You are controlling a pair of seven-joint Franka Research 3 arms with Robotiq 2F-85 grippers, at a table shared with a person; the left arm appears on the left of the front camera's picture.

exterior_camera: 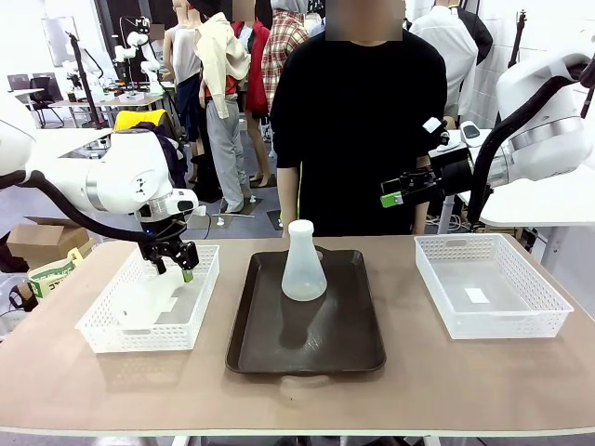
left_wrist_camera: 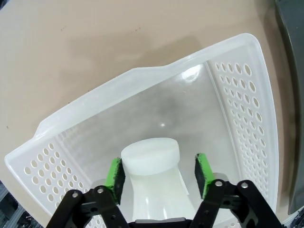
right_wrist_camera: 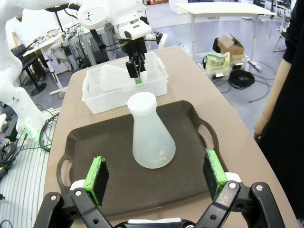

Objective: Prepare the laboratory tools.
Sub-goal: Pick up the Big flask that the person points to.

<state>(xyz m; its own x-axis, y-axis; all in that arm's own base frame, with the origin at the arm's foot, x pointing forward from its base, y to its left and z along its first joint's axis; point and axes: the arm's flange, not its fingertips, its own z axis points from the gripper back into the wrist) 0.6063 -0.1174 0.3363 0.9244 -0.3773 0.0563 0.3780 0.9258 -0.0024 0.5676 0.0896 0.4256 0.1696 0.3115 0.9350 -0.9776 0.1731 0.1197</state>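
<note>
One frosted-white conical flask [exterior_camera: 303,267] stands upright on the dark brown tray [exterior_camera: 270,348], and it also shows ahead of my right gripper [right_wrist_camera: 155,175] as the flask [right_wrist_camera: 151,135]. That right gripper [exterior_camera: 402,192] hangs open in the air over the table's far right, holding nothing. A second flask [exterior_camera: 139,303] lies on its side in the left white basket [exterior_camera: 102,333]. My left gripper [exterior_camera: 177,262] reaches down into this basket. Its green pads [left_wrist_camera: 115,173] straddle the flask's neck [left_wrist_camera: 150,156], with a gap at the right pad, so it is open.
Another white mesh basket [exterior_camera: 544,302] sits at the table's right with a small label inside. A person in black [exterior_camera: 363,121] stands at the far edge behind the tray. Boxes and cables lie on the floor off the left side.
</note>
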